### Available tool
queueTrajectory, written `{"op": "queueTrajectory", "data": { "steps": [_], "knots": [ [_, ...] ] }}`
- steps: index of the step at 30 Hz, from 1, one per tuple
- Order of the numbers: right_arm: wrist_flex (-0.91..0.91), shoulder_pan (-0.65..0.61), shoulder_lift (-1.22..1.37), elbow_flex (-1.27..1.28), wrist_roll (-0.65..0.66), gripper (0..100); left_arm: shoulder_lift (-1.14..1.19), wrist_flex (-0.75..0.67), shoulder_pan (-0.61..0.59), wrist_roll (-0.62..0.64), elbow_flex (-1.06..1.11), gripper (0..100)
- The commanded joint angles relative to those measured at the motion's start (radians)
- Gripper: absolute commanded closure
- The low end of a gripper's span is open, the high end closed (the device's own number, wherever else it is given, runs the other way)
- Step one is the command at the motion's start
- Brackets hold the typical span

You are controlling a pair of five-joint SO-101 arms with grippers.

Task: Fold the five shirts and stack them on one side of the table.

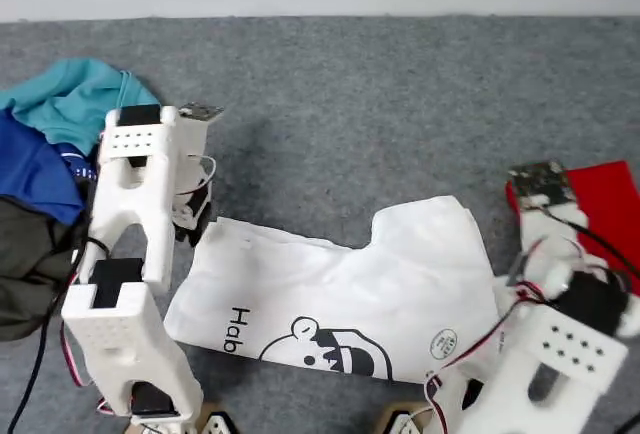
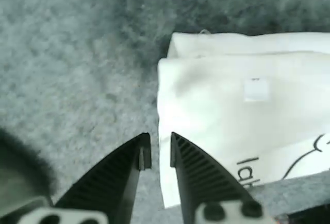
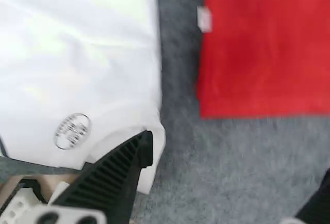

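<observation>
A white shirt (image 1: 340,294) with a black print lies partly folded in the middle of the grey table. My left gripper (image 2: 159,150) hovers low at the shirt's folded left edge (image 2: 165,131), fingers slightly open with nothing between them; in the high view it sits at that corner (image 1: 190,219). A folded red shirt (image 1: 612,209) lies at the right side. My right gripper (image 3: 232,175) stands open over the carpet strip between the white shirt's corner (image 3: 149,131) and the red shirt (image 3: 263,48). Its black finger (image 3: 126,164) overlaps the white corner.
A heap of unfolded shirts lies at the far left: teal (image 1: 75,94), blue (image 1: 30,169) and dark olive (image 1: 25,264). Bare grey carpet (image 1: 400,104) stretches across the back of the table. The arms' bases (image 1: 140,394) stand along the front edge.
</observation>
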Motion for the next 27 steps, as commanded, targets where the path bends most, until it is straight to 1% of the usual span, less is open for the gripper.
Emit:
{"op": "queueTrajectory", "data": {
  "steps": [1, 4, 9, 11, 12, 16, 21, 27],
  "knots": [
    [-0.081, -0.13, 0.113, -0.071, -0.103, 52.4, -0.005, -0.058, 0.043, 0.008, -0.01, 93],
    [-0.176, -0.174, 0.278, -0.153, -0.152, 54.2, 0.075, -0.126, 0.077, 0.068, -0.012, 93],
    [-0.211, -0.209, 0.61, -0.348, -0.15, 72.2, 0.199, -0.267, 0.077, 0.157, -0.015, 93],
    [-0.217, -0.216, 0.73, -0.431, -0.149, 77.4, 0.229, -0.316, 0.074, 0.199, -0.015, 93],
    [-0.217, -0.216, 0.783, -0.476, -0.132, 78.7, 0.232, -0.319, 0.074, 0.21, -0.016, 93],
    [-0.208, -0.217, 0.944, -0.618, -0.026, 79.7, 0.221, -0.319, 0.066, 0.209, -0.013, 93],
    [-0.219, -0.222, 1.101, -0.7, 0.146, 79.7, 0.226, -0.318, 0.072, 0.209, -0.01, 93],
    [-0.216, -0.274, 1.224, -0.779, 0.236, 79.8, 0.235, -0.318, 0.072, 0.209, -0.01, 93]
  ]
}}
